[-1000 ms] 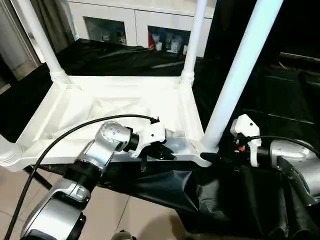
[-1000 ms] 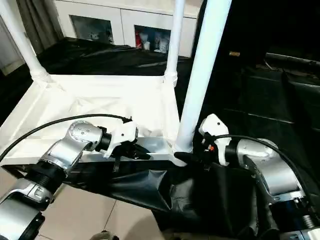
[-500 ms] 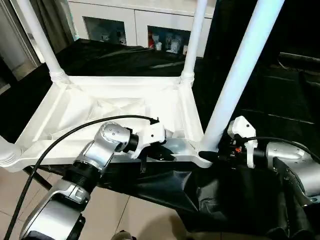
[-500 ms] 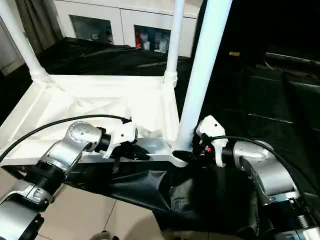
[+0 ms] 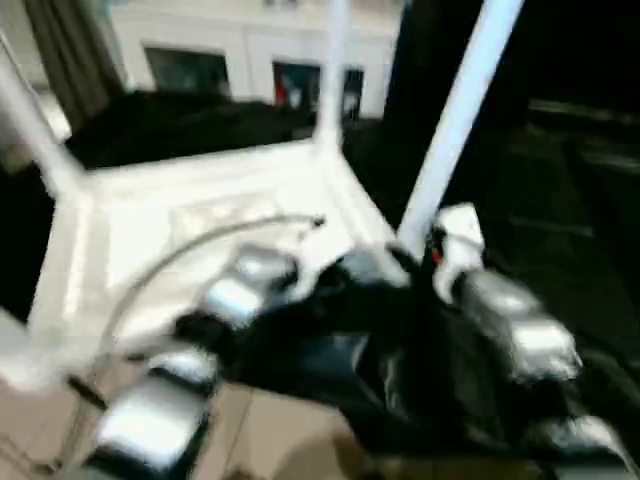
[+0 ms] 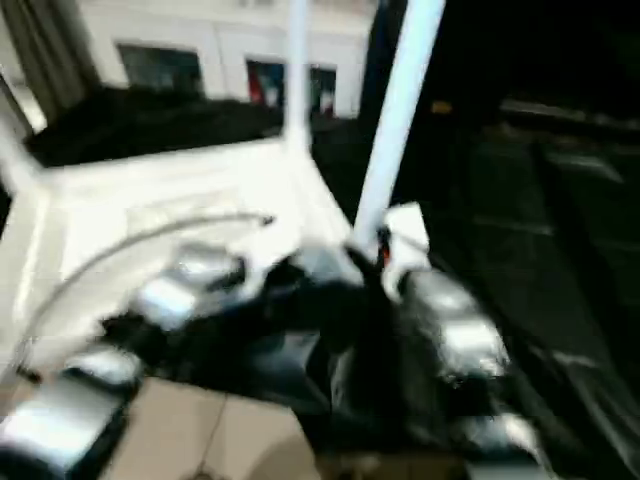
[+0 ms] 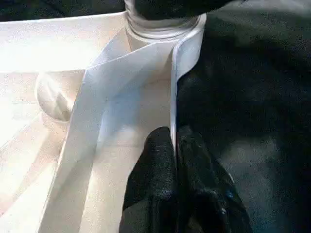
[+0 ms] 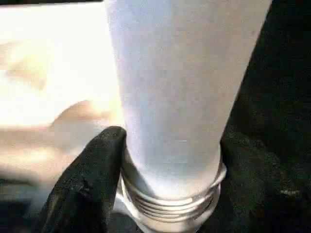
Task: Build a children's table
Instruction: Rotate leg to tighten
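The children's table lies upside down, its white tabletop (image 5: 180, 200) ribbed side up, with tube legs standing in the corner sockets. In the left wrist view, my left gripper (image 7: 174, 133) is shut on the thin raised rim (image 7: 172, 73), close to a corner socket (image 7: 163, 26). The nearest right leg (image 5: 455, 110) rises from the corner beside my right arm. My right gripper (image 8: 170, 170) is around that leg (image 8: 170, 87) just above its threaded collar. One black finger (image 8: 87, 184) presses against the leg's side; the other finger is hidden against dark cloth.
Black cloth (image 5: 560, 200) covers the surface under and to the right of the tabletop. A white cabinet (image 5: 250, 60) with glass doors stands behind. Three more legs (image 5: 333, 60) (image 5: 25, 120) stand at the far and left corners. A cable (image 5: 200, 245) arcs over my left forearm.
The head views have swung and blurred, so the camera has moved. My right gripper has narrowed around the leg's base. My left gripper still clamps the rim.
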Controlling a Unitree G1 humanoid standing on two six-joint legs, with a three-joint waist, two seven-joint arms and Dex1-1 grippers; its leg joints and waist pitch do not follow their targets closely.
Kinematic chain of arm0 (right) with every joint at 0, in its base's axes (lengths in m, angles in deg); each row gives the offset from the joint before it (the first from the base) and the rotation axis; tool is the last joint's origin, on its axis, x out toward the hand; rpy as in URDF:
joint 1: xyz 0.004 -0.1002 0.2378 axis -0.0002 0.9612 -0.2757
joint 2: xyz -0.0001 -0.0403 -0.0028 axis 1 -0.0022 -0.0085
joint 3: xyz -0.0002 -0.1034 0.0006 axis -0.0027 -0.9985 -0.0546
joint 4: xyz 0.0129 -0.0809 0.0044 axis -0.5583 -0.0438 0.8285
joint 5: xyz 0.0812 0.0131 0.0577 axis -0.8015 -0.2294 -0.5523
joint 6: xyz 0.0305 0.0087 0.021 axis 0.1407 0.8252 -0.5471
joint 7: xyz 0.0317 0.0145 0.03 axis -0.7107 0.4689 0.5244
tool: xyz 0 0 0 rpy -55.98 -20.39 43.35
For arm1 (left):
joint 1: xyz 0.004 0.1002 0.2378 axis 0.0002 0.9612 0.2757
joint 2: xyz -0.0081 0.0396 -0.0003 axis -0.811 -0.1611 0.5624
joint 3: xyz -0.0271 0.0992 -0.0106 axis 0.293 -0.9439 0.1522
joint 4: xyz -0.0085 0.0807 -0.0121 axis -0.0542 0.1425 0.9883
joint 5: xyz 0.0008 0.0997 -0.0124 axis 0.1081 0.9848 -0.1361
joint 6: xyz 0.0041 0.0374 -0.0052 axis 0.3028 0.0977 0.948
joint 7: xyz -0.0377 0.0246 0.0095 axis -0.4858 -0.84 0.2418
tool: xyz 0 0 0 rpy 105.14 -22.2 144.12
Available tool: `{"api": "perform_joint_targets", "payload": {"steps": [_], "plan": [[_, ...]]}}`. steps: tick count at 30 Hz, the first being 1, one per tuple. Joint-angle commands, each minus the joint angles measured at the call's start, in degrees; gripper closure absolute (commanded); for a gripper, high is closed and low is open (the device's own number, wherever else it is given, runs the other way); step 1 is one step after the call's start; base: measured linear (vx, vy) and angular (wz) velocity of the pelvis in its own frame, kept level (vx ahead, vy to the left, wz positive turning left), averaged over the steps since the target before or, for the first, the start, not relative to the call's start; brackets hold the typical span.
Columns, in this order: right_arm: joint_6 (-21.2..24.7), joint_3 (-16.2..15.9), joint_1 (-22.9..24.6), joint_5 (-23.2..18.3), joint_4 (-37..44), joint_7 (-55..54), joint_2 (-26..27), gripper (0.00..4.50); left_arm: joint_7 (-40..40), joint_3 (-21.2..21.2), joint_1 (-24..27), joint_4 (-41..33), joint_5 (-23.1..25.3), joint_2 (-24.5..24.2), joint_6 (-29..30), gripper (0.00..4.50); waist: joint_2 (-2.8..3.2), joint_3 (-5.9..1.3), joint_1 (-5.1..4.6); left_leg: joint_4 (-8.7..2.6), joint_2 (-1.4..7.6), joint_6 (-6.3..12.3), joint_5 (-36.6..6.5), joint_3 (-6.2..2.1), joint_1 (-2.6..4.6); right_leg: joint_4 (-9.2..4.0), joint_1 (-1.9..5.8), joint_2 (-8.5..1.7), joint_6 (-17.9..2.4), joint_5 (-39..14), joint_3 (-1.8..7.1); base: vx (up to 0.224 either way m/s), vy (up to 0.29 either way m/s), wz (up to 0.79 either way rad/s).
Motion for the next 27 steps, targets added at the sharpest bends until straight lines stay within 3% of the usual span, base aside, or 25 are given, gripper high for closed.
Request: {"api": "perform_joint_targets", "payload": {"steps": [1, 5, 8, 11, 15, 17, 21, 24, 25, 27], "plan": [[1.73, 0.94, 1.01, -0.56, -7.3, -4.81, 2.52, 1.8, -7.21, 3.07, -3.42, 0.58, -0.42, 0.52, 0.35, 4.5, 0.3, -4.21, -0.13, -3.87, 0.16, 1.4, -14.76, -0.02, 0.76, -5.68, 3.56, -2.85, -5.23, -26.93, 1.61, 0.0, 0.0, 0.0], [0.03, 1.06, -2.54, -0.49, -10.12, -6.97, 5.82, 1.8, -8.09, 2.79, -5.04, 2.08, -0.11, 2.24, -0.46, 4.5, 0.29, -3.97, -0.42, -4.11, 0.02, 2.23, -17.81, -0.21, 1.04, -6.21, 3.85, -2.85, -4.19, -29.03, 1.11, 0.0, 0.0, 0.0], [-1.16, 1.4, -4.19, 0.49, -11.9, -7.86, 7.16, 1.8, -8.0, 2.62, -5.82, 3.42, 0.3, 2.74, -1.24, 4.5, 0.32, -4.09, -0.5, -4.2, 0.07, 2.14, -17.16, -0.29, 0.96, -6.07, 3.86, -2.94, -4.07, -28.45, 1.26, 0.0, 0.0, 0.0], [-2.82, 1.12, -4.8, 1.12, -12.31, -7.48, 7.47, 1.11, -7.38, 2.59, -5.67, 3.75, -0.07, 2.56, -1.51, 4.5, 0.18, -4.16, -0.52, -4.27, 0.18, 2.4, -16.64, -0.28, 0.87, -5.77, 3.97, -3.0, -4.75, -27.04, 1.41, 0.0, 0.0, 0.0], [-4.34, -0.67, -4.22, 2.12, -8.55, -4.55, 5.47, 0.76, -3.89, 1.76, -4.82, 3.12, -0.58, 1.73, -3.94, 4.5, 0.02, -4.37, -0.64, -4.32, 0.28, 2.87, -14.81, -0.27, 0.54, -5.14, 4.29, -3.02, -6.15, -23.81, 1.69, 0.0, 0.0, 0.0], [-4.5, -1.05, -3.95, 2.31, -7.41, -3.76, 4.86, 0.63, -2.94, 1.65, -4.57, 2.84, -0.79, 1.57, -4.57, 4.5, -0.03, -4.52, -0.49, -4.23, 0.46, 3.69, -12.12, -0.16, 0.21, -4.45, 4.45, -3.03, -7.76, -18.95, 2.05, 0.0, 0.0, 0.0], [-5.71, -3.13, -0.83, 2.6, 1.37, 5.83, -1.21, 0.2, 4.42, 1.4, -2.75, 0.29, -2.42, -0.32, -7.96, 4.5, -0.56, -4.85, -0.07, -3.78, 0.55, 5.45, -8.05, 0.12, -0.11, -3.36, 4.69, -3.08, -10.32, -12.07, 2.39, 0.0, 0.0, 0.0], [-3.7, -4.95, 3.03, 1.18, 9.3, 15.82, -7.73, 0.06, 9.66, 0.57, -1.03, -2.22, -3.11, -2.6, -10.42, 4.5, -0.35, -4.99, 0.65, -3.55, 0.79, 8.35, -4.81, 0.07, -0.18, -2.4, 4.85, -2.95, -12.1, -5.33, 2.56, 0.0, 0.0, 0.0], [-2.4, -5.69, 4.9, -0.04, 12.9, 20.23, -10.92, 0.06, 12.84, 0.17, 0.01, -3.98, -3.89, -3.67, -11.36, 4.5, -0.37, -5.03, 0.78, -3.51, 0.87, 8.68, -4.76, 0.07, -0.05, -2.33, 4.9, -2.97, -12.34, -4.84, 2.59, 0.0, 0.0, 0.0], [-1.81, -5.98, 5.62, -0.57, 14.34, 21.95, -12.22, 0.06, 14.24, -0.01, 0.45, -4.74, -4.22, -4.15, -11.73, 4.5, -0.3, -4.87, 0.93, -3.49, 1.02, 9.36, -5.42, 0.19, 0.01, -2.35, 4.73, -3.04, -12.94, -4.86, 2.73, 0.0, 0.0, 0.0]]}}
